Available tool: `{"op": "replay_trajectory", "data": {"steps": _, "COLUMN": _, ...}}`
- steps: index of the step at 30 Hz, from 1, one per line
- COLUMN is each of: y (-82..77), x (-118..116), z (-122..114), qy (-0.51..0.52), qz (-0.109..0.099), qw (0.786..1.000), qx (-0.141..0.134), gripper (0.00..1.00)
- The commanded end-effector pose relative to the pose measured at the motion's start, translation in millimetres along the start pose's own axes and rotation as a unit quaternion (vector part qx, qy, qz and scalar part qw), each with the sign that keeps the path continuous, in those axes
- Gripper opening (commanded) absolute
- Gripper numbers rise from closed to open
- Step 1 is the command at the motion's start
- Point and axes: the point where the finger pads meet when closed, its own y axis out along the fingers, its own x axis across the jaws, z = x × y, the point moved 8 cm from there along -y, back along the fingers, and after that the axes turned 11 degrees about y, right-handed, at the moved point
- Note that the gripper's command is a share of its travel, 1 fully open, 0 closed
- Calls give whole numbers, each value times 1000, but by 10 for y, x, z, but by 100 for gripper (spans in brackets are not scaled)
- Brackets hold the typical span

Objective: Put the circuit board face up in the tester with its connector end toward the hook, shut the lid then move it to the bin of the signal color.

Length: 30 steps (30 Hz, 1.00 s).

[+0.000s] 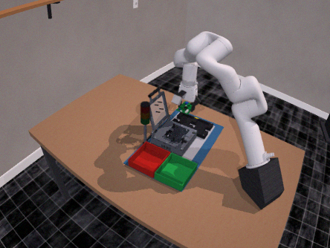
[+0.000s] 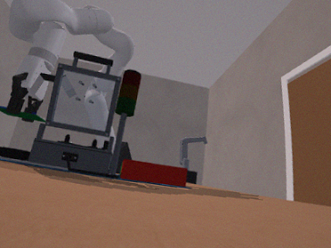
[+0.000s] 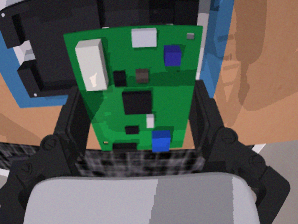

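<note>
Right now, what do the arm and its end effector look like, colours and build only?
The smooth white seven-joint arm has rounded, tube-like links and rises from a dark grey block pedestal. The end effector has a light grey housing with small corner screws and two black fingers. No cables or markings are visible.
</note>
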Motion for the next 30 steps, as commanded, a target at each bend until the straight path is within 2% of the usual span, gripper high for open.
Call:
{"op": "replay_trajectory", "data": {"steps": 1, "y": -9, "x": 4, "z": 3, "qy": 0, "qz": -1, "qw": 1000, "qx": 0, "gripper": 79}}
{"op": "replay_trajectory", "data": {"steps": 13, "y": -22, "x": -75, "z": 173, "qy": 0, "qz": -1, "qw": 1000, "qx": 0, "gripper": 79}}
{"op": "replay_trajectory", "data": {"steps": 24, "y": -60, "x": -302, "z": 665, "qy": 0, "qz": -1, "qw": 1000, "qx": 0, "gripper": 79}}
{"op": "replay_trajectory", "data": {"steps": 26, "y": -60, "x": -302, "z": 665, "qy": 0, "qz": -1, "qw": 1000, "qx": 0, "gripper": 79}}
{"op": "replay_trajectory", "data": {"steps": 30, "y": -76, "x": -402, "z": 882, "qy": 0, "qz": -1, "qw": 1000, "qx": 0, "gripper": 79}}
